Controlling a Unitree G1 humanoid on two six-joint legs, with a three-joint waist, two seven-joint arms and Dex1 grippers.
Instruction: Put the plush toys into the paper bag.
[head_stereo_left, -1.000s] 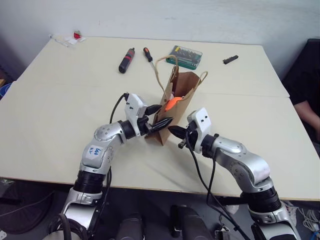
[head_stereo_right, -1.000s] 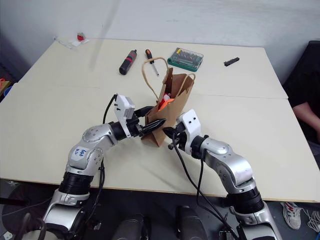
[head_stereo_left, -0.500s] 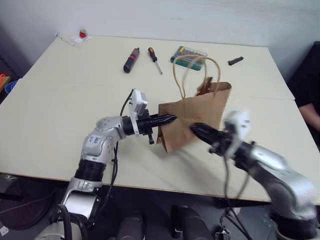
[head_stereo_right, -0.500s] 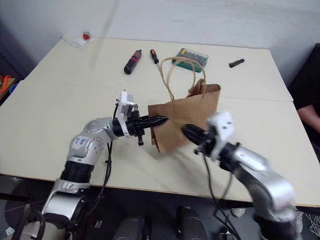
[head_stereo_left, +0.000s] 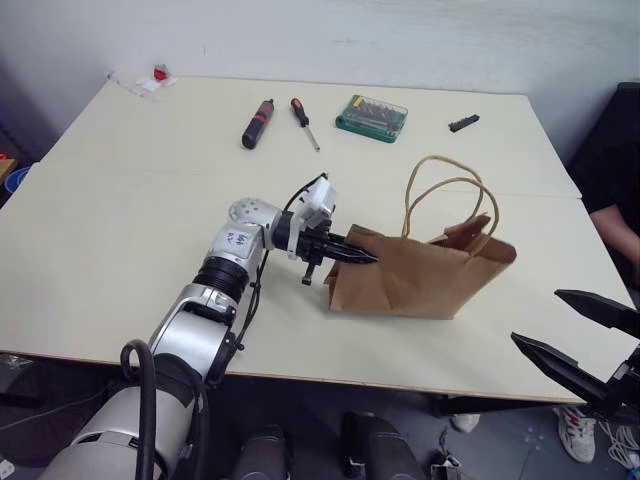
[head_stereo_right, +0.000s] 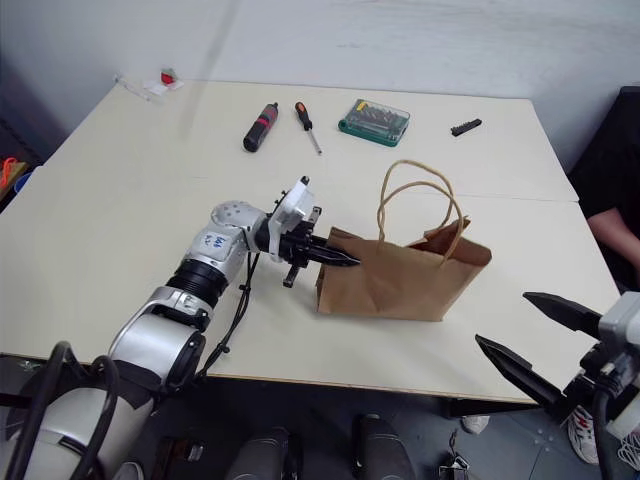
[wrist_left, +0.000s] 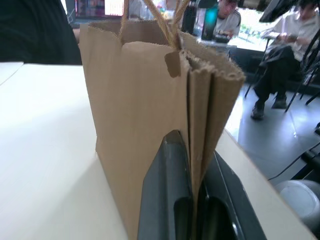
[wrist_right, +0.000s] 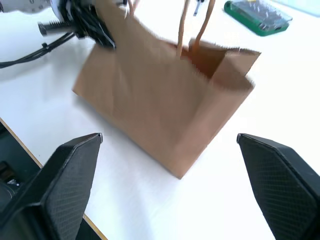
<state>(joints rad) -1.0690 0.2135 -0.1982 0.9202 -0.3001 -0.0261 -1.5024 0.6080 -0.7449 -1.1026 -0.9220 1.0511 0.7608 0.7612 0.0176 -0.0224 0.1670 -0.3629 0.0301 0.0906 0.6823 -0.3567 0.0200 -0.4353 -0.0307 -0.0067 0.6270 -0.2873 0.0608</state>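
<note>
Pinched at its creased side fold by the left end effector (head_stereo_left: 360, 257): a plain brown kraft paper bag (head_stereo_left: 420, 280), matte and crumpled, twisted tan loop handles (head_stereo_left: 445, 195) arched above, standing on the pale smooth surface (head_stereo_left: 120, 230). Spread wide and well clear beyond the bag's far end: the right end effector (head_stereo_left: 585, 340). No legible print on the bag. Plush toys unseen; whether inside, impossible to tell.

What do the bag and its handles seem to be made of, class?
The bag: brown kraft paper, matt, with creased gusset folds and a serrated top edge. The handles: probably twisted paper cord, tan, holding stiff loops. The left gripper pinches the bag's side edge.
</note>
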